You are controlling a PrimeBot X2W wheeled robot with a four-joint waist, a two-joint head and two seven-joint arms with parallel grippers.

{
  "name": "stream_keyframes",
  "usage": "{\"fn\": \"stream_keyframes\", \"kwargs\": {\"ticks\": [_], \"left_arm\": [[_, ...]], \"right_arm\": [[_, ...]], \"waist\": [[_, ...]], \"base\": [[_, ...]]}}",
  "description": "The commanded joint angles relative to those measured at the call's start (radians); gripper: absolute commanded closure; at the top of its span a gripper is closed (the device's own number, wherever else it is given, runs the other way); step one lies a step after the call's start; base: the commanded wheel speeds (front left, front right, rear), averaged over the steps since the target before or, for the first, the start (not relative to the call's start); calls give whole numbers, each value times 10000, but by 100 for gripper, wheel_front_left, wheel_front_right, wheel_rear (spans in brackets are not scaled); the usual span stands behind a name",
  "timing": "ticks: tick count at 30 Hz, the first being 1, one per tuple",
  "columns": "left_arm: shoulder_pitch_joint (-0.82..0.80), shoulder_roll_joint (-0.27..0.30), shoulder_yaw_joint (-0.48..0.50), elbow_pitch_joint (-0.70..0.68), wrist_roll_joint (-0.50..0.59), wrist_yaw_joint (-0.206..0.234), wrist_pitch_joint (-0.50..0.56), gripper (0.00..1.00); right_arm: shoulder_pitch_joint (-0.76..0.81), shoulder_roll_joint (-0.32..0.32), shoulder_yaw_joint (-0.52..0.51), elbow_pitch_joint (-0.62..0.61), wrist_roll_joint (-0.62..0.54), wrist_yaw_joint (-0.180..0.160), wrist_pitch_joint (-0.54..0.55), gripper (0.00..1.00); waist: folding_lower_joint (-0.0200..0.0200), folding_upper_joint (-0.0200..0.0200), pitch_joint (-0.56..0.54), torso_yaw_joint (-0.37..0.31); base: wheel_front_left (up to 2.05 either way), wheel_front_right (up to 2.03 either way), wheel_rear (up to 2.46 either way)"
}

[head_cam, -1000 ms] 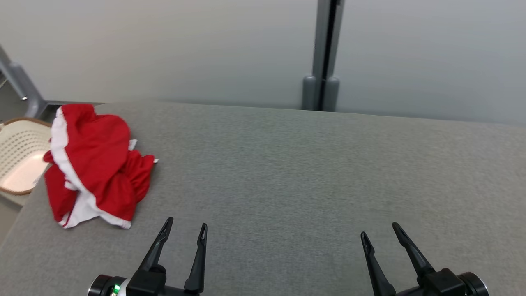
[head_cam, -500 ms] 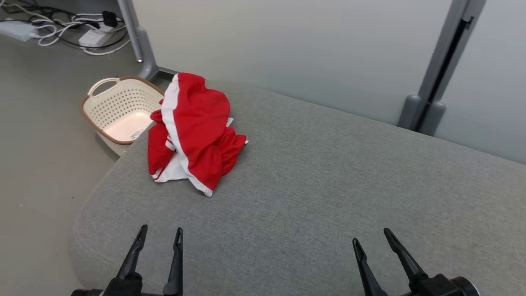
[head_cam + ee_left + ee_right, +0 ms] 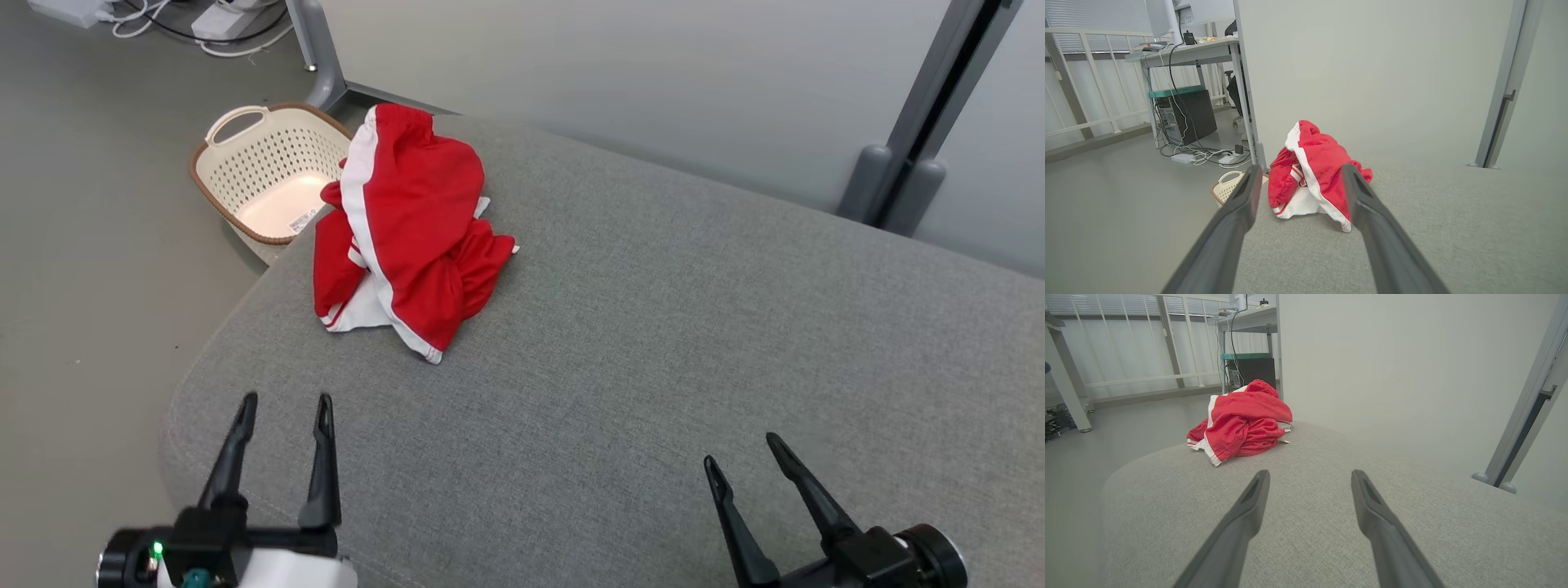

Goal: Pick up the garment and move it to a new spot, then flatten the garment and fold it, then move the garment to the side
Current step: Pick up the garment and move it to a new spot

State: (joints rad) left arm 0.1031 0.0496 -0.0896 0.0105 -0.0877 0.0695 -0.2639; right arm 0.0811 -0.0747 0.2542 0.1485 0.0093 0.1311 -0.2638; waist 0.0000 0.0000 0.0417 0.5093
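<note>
Our left hand (image 3: 286,398) and right hand (image 3: 740,450) hover low over the grey desk (image 3: 653,327), both spread apart, holding nothing; the left points toward the crumpled red garment (image 3: 416,212).

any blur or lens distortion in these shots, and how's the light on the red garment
head view: sharp, soft even light, garment casting barely any shadow; left wrist view: wide-angle, verticals leaning, its own fingers soft-edged; right wrist view: fingers likewise soft, blinds behind very bright

a: where's the garment (image 3: 408,229)?
b: i see it crumpled at the table's (image 3: 653,343) far left corner, basket (image 3: 269,175) on the floor (image 3: 98,245) beside. left gripper (image 3: 286,398) and right gripper (image 3: 740,448) near me, spread, empty.
</note>
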Motion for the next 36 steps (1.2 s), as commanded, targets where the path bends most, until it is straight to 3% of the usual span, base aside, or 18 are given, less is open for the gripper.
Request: {"fn": "stream_keyframes", "kwargs": {"ticks": [1, 7, 14, 18, 19, 23, 28, 33, 34, 35, 36], "left_arm": [[-474, 22, 121, -46, 93, -90, -8, 0], [-2751, 253, 769, 593, 98, -809, -8, 0], [-6263, 1109, 1631, 3479, -546, -1459, 117, 0], [-8481, 1536, 1511, 5462, -1239, -1821, 1523, 0], [-8481, 1536, 1511, 5462, -1239, -1821, 1523, 0], [-9992, 1906, 1304, 7057, -2078, -1978, 3205, 0], [-10699, 2395, 636, 8265, -2918, -1991, 4750, 0], [-10555, 2555, 17, 8757, -3916, -1987, 5334, 0], [-10496, 2581, -115, 8801, -4101, -1987, 5384, 31], [-10445, 2611, -234, 8832, -4300, -1989, 5427, 93], [-10398, 2625, -397, 8800, -4482, -1989, 5418, 100]], "right_arm": [[-132, -173, -54, -70, -23, -7, -13, 0], [-593, -868, -167, -588, 42, -7, -13, 0], [-1338, -1882, -154, -1373, 178, -8, -13, 0], [-1677, -2373, -267, -1810, 200, -8, -13, 0], [-1677, -2373, -267, -1810, 200, -8, -13, 0], [-2010, -2712, -289, -2070, 269, -8, -13, 0], [-2302, -2785, -269, -2158, 323, -14, -10, 0], [-2344, -2779, -383, -2159, 340, -16, 3, 0], [-2345, -2783, -404, -2139, 343, -16, 10, 0], [-2344, -2787, -414, -2117, 344, -16, 18, 0], [-2334, -2782, -414, -2097, 346, -16, 26, 0]], "waist": [[0, 0, 316, 12], [0, 0, 1550, -335], [0, 0, 3303, -988], [0, 0, 4251, -1192], [0, 0, 4251, -1192], [0, 0, 4961, -1426], [0, 0, 5405, -1801], [0, 0, 5629, -1980], [0, 0, 5647, -1995], [0, 0, 5654, -2009], [0, 0, 5648, -2023]], "base": [[0, 0, 0], [0, 0, 0], [0, 0, 0], [0, 0, 0], [0, 0, 0], [0, 0, 0], [0, 0, 0], [0, 0, 0], [0, 0, 0], [0, 0, 0], [0, 0, 0]]}}
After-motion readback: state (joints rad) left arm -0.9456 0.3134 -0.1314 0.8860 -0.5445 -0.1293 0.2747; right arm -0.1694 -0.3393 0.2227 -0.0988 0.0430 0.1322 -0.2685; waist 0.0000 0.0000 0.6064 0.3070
